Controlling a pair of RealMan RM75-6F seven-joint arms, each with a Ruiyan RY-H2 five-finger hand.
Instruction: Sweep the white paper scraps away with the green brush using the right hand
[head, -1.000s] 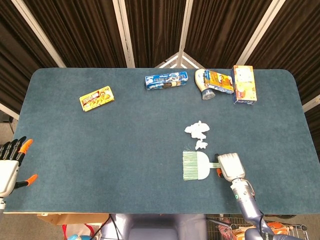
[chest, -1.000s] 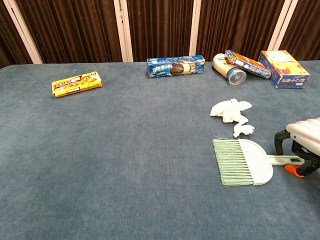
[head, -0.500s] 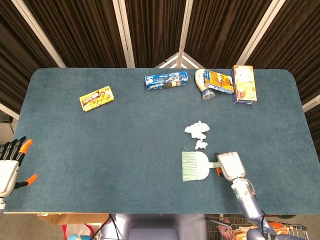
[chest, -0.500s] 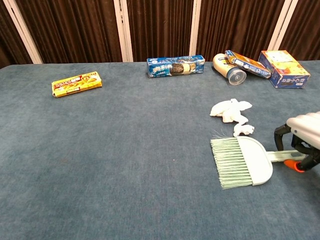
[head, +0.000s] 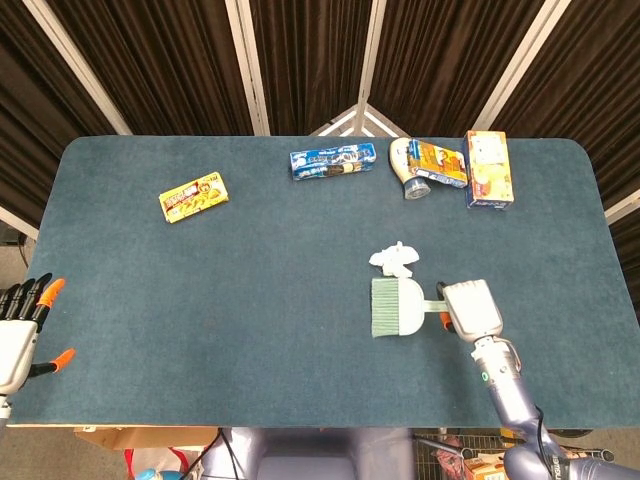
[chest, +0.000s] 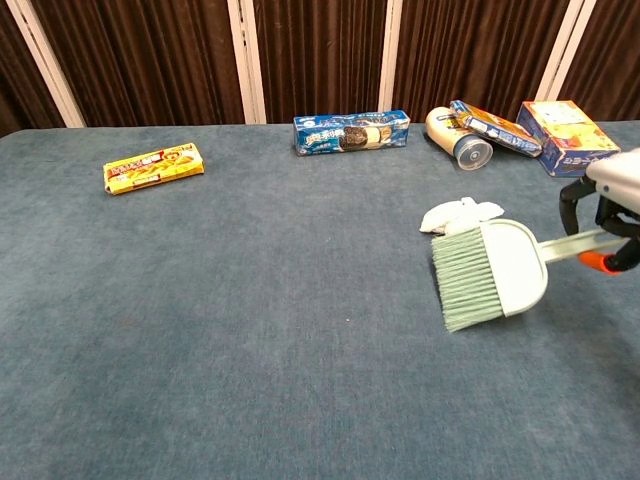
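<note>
The right hand (head: 471, 310) is gripping the handle of the green brush (head: 397, 306), its fingers (chest: 603, 262) clenched around the thin stem, at about 4 o'clock on the tabletop (head: 280, 330) in the head view. The brush is pointing toward 9 o'clock, bristles leading, and in the chest view it is sitting tilted, the handle end higher than the bristle end. The white paper scraps (head: 394, 258) are lying just at the brush's 12 o'clock edge, touching or nearly touching the top of the brush head; in the chest view the brush is overlapping their near side.

From the bristles toward 9 o'clock a wide stretch of bare blue cloth is running all the way to the left edge. The near edge at 6 o'clock is also lying well apart from the brush.

Along the far edge at 12 to 1 o'clock a blue cookie pack (head: 326, 162), a toppled cup (head: 408, 166) with a blue snack bag (head: 438, 163) across it, and an orange box (head: 487, 169) are sitting in a row, well apart from the scraps. A yellow snack box (head: 194, 196) is resting at 10 o'clock.

The left hand (head: 22, 322) is hanging off the tabletop's left edge at 8 o'clock, fingers released and spread, holding nothing.
</note>
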